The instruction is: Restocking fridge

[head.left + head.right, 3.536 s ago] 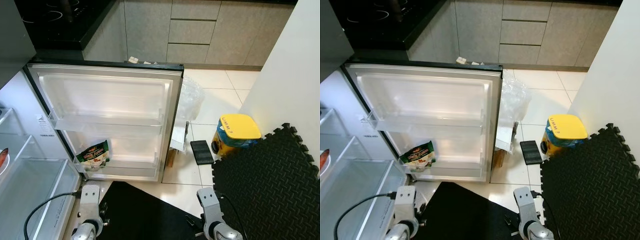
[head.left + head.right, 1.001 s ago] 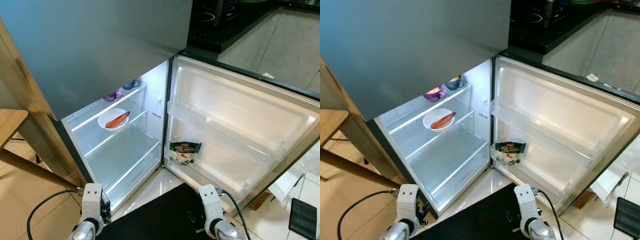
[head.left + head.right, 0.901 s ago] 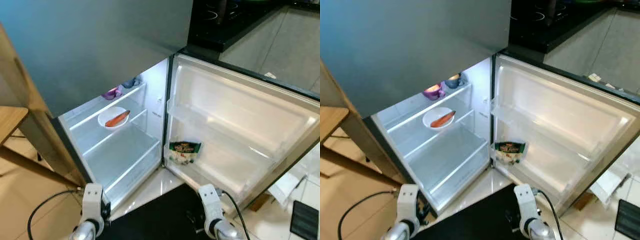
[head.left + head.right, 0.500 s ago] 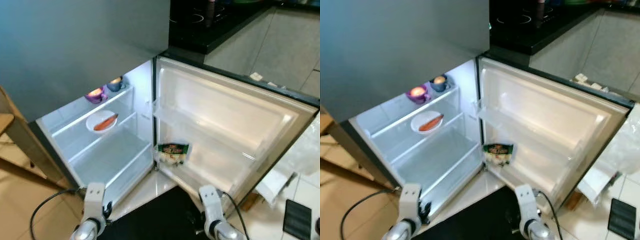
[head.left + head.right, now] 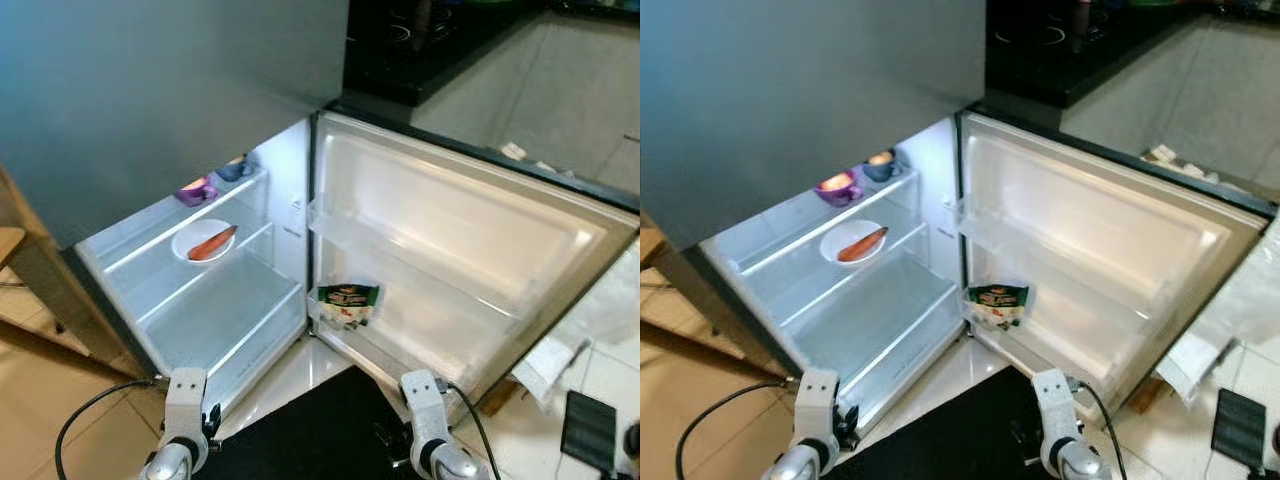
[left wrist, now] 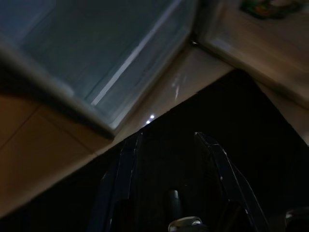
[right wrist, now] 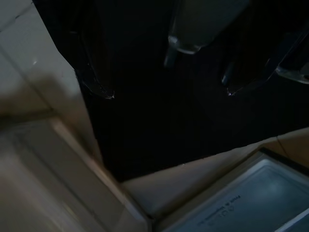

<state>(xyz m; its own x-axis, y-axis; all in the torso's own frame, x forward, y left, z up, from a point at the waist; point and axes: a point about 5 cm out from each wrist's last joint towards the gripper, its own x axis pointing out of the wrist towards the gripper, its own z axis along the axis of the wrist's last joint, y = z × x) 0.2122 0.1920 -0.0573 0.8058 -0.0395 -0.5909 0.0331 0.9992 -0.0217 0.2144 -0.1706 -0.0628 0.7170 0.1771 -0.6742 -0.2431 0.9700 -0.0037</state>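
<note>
Both sets of jaws are standing parted with nothing between them: the left gripper [image 6: 169,145] is hanging low over the black mat [image 5: 320,420], its two dark fingers [image 6: 123,169] spread apart in the left wrist view, and the right gripper [image 7: 166,92] is likewise hanging idle over that mat, fingertips well apart in a very dark picture.

Ahead, the fridge [image 5: 200,290] is standing open and lit from within. Its door [image 5: 450,260] is swinging out toward 2 o'clock, white-lined, with two clear door shelves. A green-and-white food packet [image 5: 347,303] is sitting upright in the lower door shelf, at the end nearest the hinge. Inside the cabinet, at 10 o'clock, a white plate [image 5: 203,240] carrying an orange-red piece of food [image 5: 212,243] is resting on the middle glass shelf, while a purple cup [image 5: 837,185] and a blue cup [image 5: 880,165] are sitting on the shelf above, toward the back.

Pale glossy floor tiles [image 5: 290,375] are showing between mat and fridge. A black cooktop [image 5: 1060,40] is lying at 1 o'clock, grey cabinet fronts [image 5: 570,90] running beyond it, and wooden furniture [image 5: 25,275] is standing at 9 o'clock.
</note>
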